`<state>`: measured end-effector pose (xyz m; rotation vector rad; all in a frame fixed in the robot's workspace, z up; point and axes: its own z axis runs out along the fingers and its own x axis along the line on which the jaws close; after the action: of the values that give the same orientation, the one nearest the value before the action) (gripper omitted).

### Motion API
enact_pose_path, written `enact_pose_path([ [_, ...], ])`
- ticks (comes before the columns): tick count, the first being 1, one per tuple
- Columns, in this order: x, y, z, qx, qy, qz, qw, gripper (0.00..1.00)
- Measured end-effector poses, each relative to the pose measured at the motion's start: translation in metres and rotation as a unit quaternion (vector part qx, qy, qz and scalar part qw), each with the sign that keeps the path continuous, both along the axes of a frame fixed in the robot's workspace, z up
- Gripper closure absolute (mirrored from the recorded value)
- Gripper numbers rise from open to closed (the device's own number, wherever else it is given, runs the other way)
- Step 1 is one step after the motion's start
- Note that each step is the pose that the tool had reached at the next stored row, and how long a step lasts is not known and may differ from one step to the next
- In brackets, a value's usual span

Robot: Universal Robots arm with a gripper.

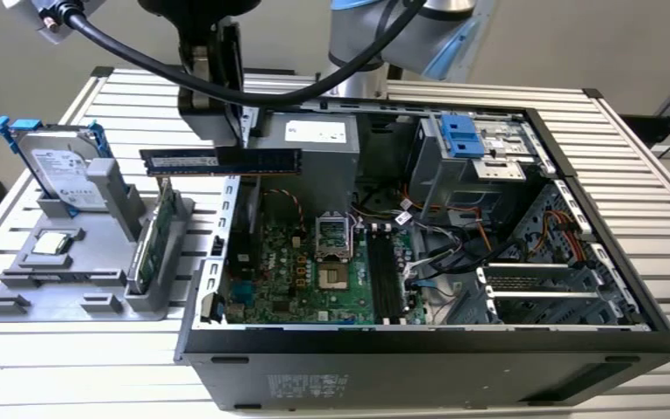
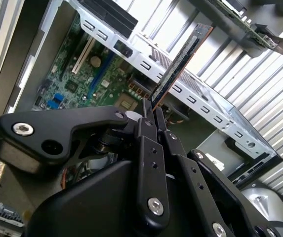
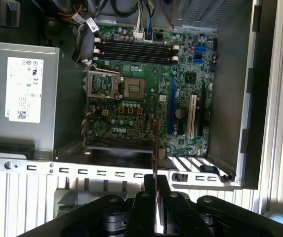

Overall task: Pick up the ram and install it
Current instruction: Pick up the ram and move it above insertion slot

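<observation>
Slatted metal surface (image 1: 79,367) bears an open computer case (image 1: 428,336), and over its 10 o'clock edge in the exterior view the gripper (image 1: 233,144), jaws clamped on the ram (image 1: 184,161), hangs mid-carry; installing likely calls for aligning it with the memory slots (image 1: 384,279) toward 4 o'clock.

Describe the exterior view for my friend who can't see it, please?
A robot gripper holds the ram, a thin blue stick, level in the air above the edge of an open computer case. The green motherboard shows inside, and a grey holder with a hard drive stands at the exterior view's left.
</observation>
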<state>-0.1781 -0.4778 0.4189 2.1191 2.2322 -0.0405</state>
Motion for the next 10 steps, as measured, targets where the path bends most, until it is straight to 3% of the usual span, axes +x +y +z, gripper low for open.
enact_pose_path([
  [10, 0.0066, 0.0000, 0.0000, 0.0000, 0.0000, 0.000, 1.0000, 1.00],
])
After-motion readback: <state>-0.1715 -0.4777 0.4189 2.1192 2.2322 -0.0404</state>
